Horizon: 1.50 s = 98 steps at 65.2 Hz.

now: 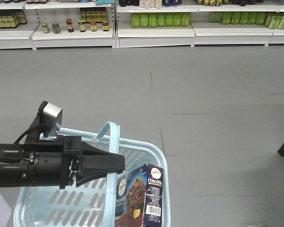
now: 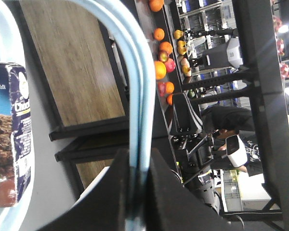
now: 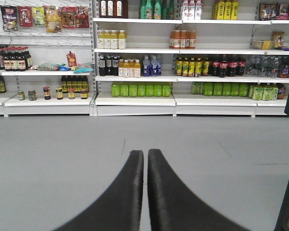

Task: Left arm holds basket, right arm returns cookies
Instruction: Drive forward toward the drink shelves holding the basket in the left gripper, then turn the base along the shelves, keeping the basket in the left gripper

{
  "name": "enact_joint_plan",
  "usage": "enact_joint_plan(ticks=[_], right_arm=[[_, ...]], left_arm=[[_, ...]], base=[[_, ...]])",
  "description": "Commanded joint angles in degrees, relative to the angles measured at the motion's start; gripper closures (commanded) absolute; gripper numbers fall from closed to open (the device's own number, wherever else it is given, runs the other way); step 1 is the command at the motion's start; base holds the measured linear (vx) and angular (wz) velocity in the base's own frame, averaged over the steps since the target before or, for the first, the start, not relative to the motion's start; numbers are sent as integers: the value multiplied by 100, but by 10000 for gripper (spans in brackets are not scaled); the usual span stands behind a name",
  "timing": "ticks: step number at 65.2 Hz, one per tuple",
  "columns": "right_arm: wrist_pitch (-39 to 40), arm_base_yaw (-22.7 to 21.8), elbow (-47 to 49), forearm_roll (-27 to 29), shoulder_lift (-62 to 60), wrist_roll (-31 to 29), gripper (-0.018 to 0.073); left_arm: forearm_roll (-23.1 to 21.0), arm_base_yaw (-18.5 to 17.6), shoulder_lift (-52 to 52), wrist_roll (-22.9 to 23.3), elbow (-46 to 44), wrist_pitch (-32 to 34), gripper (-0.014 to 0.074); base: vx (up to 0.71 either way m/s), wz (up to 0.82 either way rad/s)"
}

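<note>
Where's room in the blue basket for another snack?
The basket is bare on its left, between the left wall and the handle. Its right near corner is crowded by the cookies. The left claw grips the handle.

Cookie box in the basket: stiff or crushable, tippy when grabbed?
Probably stiff but crushable: the cookie box looks like thin printed cardboard. Likely light. Tall and narrow, standing upright by the basket wall, so a nudge may tip it.

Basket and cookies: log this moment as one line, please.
left gripper: shut on basket handle | cookies: standing inside basket | right gripper: shut, empty, facing shelves | return: not started
</note>
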State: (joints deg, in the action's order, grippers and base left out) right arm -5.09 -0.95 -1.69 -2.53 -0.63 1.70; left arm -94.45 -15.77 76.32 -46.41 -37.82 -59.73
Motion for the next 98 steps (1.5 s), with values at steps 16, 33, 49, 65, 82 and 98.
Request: enact_joint_plan(ticks=[16, 33, 49, 65, 82, 98], right_arm=[[404, -23, -90, -39, -52, 3, 565], [404, -23, -90, -39, -52, 3, 565], [404, -23, -90, -39, -52, 3, 565], [404, -23, -90, -39, -52, 3, 565], [404, -23, -90, -39, -52, 3, 565], [411, -23, -90, -39, -52, 3, 565]], left_arm=[[-749, -23, -188, -31, -187, -360, 599], [-749, -23, -188, -31, -187, -360, 599], [-749, -23, -188, -31, -187, -360, 599], [-749, -23, -188, -31, -187, -360, 599], [-753, -23, -188, -31, -187, -360, 599], [-751, -23, -188, -31, -187, -360, 599]], base=[[55, -8], [54, -5], [55, 6], [53, 7], [51, 6], [50, 3]])
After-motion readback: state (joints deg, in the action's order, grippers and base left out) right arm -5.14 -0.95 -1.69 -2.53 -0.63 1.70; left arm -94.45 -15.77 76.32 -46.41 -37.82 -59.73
